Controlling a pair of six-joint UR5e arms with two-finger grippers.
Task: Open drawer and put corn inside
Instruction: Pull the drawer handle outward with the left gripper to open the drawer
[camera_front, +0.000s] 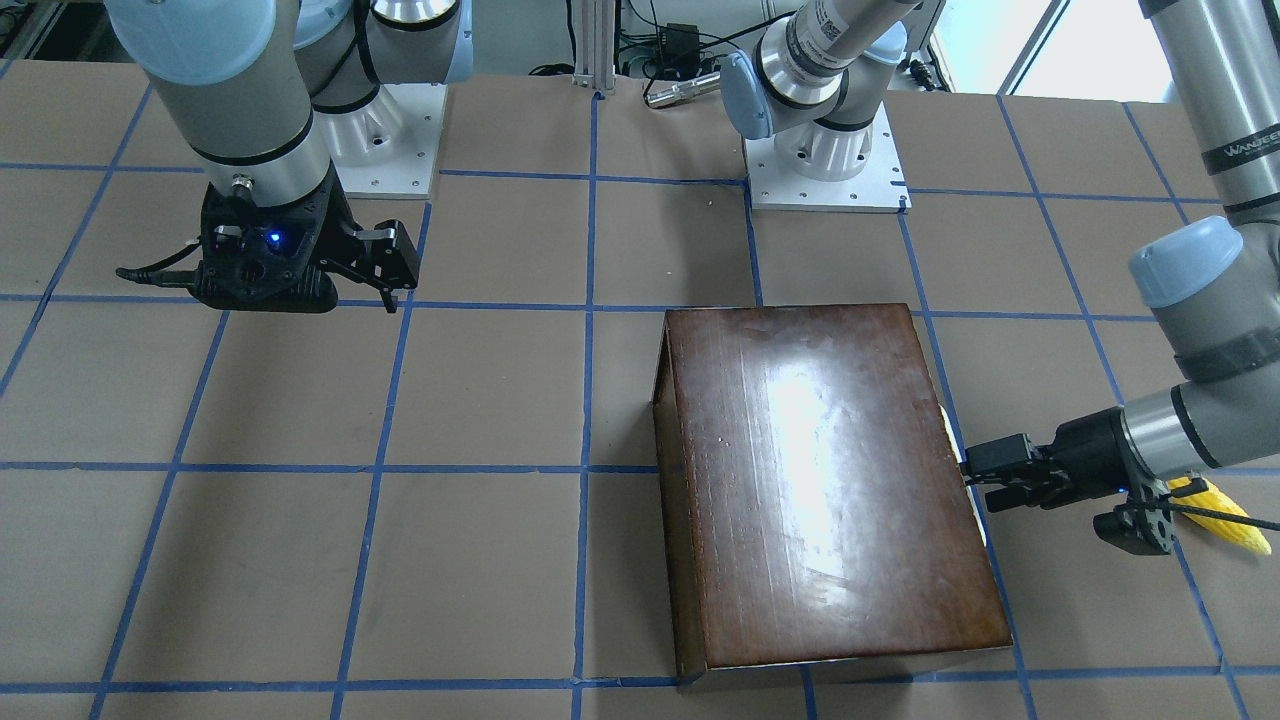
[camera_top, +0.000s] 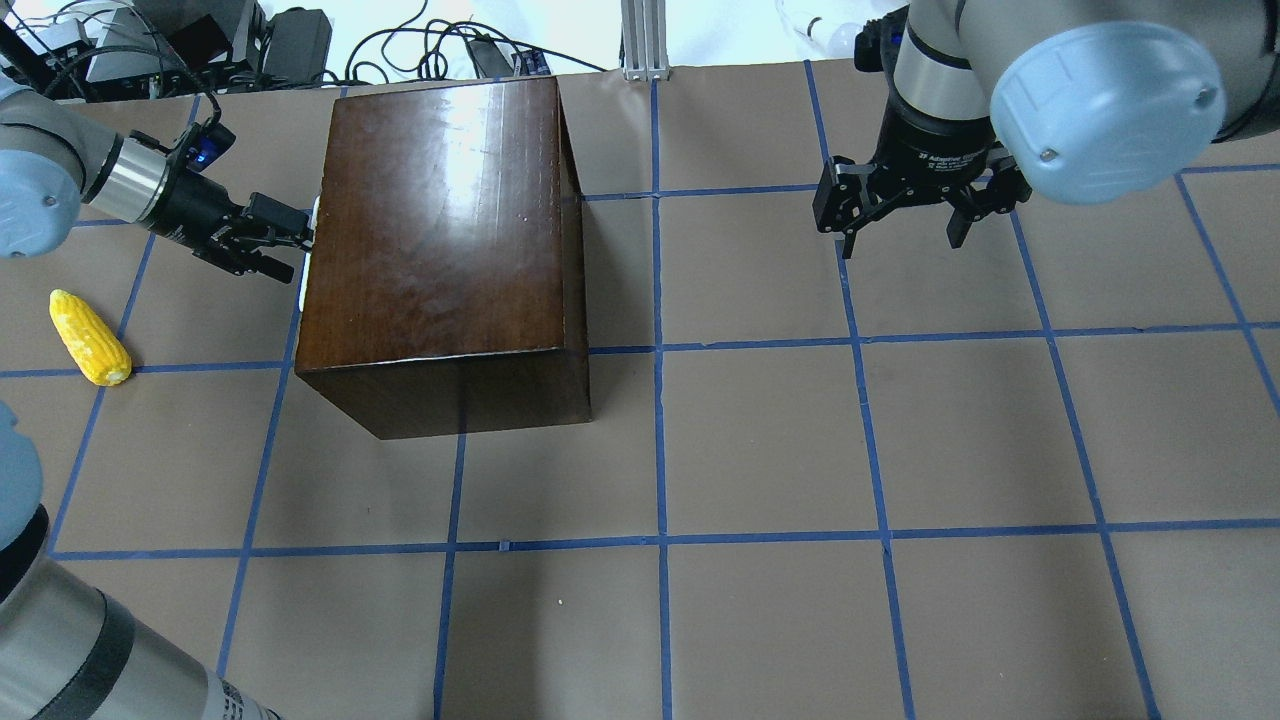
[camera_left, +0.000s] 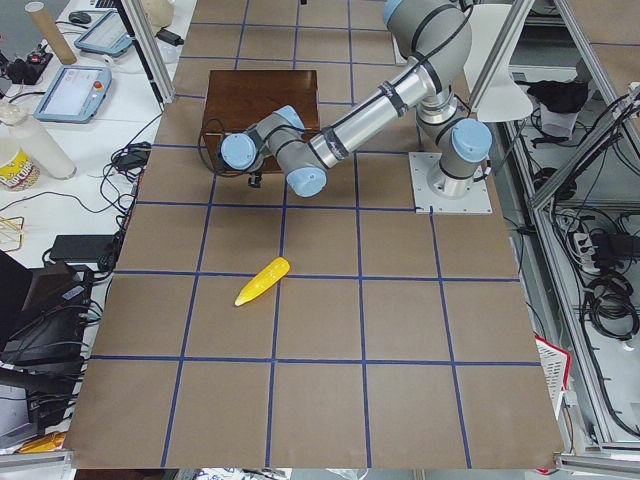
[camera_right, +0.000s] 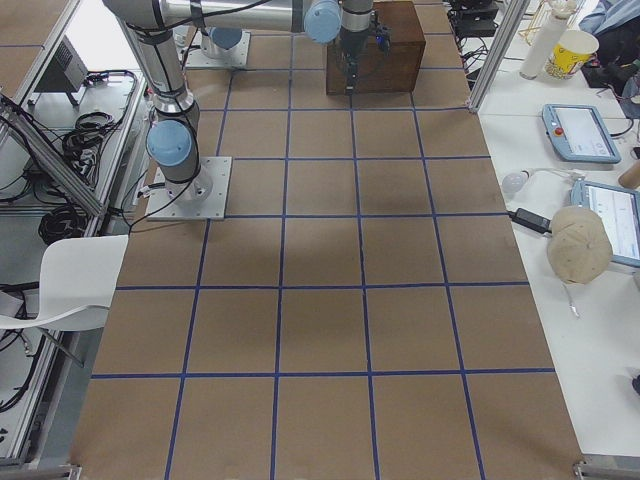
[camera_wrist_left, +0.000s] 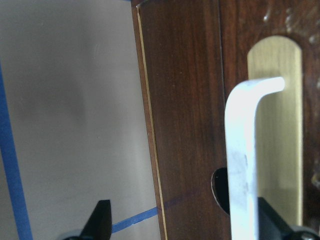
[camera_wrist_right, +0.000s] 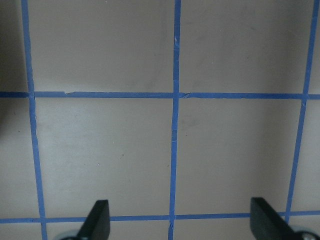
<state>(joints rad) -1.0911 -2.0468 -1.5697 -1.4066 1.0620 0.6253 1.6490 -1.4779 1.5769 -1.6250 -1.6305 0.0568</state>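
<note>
The glossy dark-brown box stands on the table and also shows in the front-facing view. Its drawer is shut; the left wrist view shows the dark front panel with a white handle on a brass plate. My left gripper is open at the box's drawer side, and the handle sits between its fingers, close to one finger. The yellow corn lies on the table beside the left arm, apart from the gripper. My right gripper is open and empty above the table, far from the box.
The table is brown paper with a blue tape grid. The arm bases are bolted at the robot's edge. Cables and equipment lie beyond the far edge.
</note>
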